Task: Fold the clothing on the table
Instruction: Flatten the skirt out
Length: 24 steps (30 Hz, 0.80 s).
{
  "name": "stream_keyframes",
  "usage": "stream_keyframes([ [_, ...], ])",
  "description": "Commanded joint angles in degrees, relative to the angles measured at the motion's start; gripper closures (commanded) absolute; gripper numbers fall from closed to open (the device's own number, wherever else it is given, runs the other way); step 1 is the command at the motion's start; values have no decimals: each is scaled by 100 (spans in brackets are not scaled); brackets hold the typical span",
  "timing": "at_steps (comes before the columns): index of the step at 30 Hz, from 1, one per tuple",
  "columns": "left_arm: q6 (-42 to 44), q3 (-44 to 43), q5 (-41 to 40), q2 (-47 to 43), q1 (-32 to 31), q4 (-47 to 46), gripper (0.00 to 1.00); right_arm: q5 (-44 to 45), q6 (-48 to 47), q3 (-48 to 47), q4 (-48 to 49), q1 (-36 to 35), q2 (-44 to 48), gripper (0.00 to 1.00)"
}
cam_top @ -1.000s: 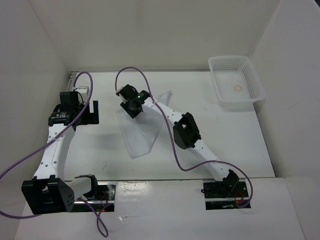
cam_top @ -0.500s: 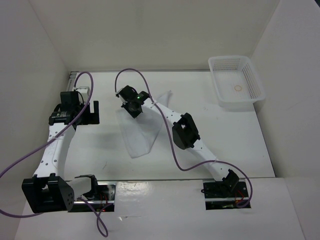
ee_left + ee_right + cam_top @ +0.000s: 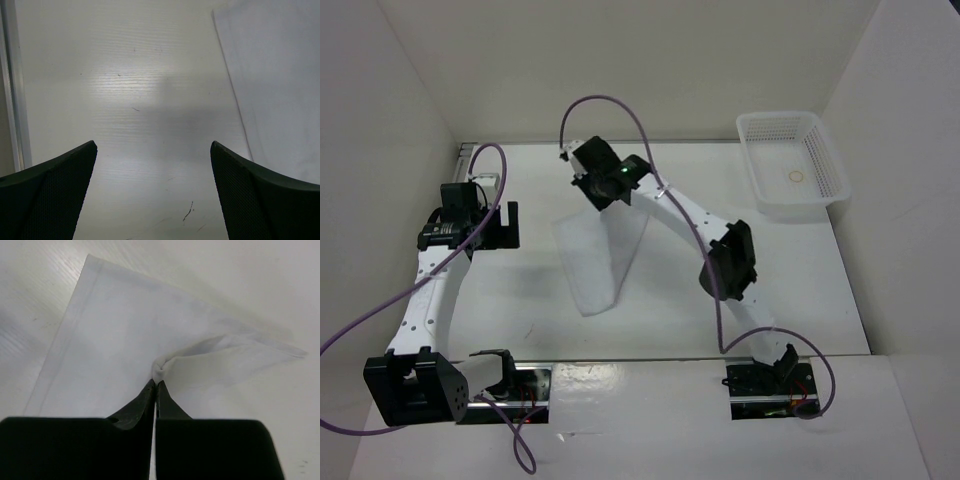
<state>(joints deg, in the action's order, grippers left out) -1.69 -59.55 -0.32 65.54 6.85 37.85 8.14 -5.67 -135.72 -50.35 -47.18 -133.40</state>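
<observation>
**A:** From above, the clothing (image 3: 592,268) lies in the middle of the table (image 3: 800,290), between the arms. The right gripper (image 3: 592,172) hangs over its far edge.

**B:** The left wrist view shows the left gripper (image 3: 152,150) spread wide over bare tabletop, with the clothing's edge just beside it.

**A:** The right wrist view shows jaws pressed together on a puckered fold (thin, limp stuff).

**B:** It probably sags and slides easily; hems and corners look like the best holds.
</observation>
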Motion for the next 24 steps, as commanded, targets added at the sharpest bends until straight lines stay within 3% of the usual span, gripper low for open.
stream_keyframes([
  [1, 46, 31, 172, -6, 35, -155, 0, 248, -162, 876, 341, 235, 1043, 100],
  [7, 99, 31, 234, -6, 35, -102, 0, 767, -347, 2830, 719, 402, 2177, 100],
  [12, 151, 31, 287, -6, 35, -102, 0, 882, -408, 4445, 965, 972, 3160, 100],
  [20, 152, 31, 287, -6, 35, -102, 0, 934, -408, 6108, 808, 1659, 4445, 100],
  [23, 152, 31, 339, 46, 35, -102, 0, 935, -408, 6556, 746, 1659, 4735, 95],
  [24, 152, 31, 339, 47, 35, -102, 0, 935, -408, 6663, 667, 1659, 4736, 83],
])
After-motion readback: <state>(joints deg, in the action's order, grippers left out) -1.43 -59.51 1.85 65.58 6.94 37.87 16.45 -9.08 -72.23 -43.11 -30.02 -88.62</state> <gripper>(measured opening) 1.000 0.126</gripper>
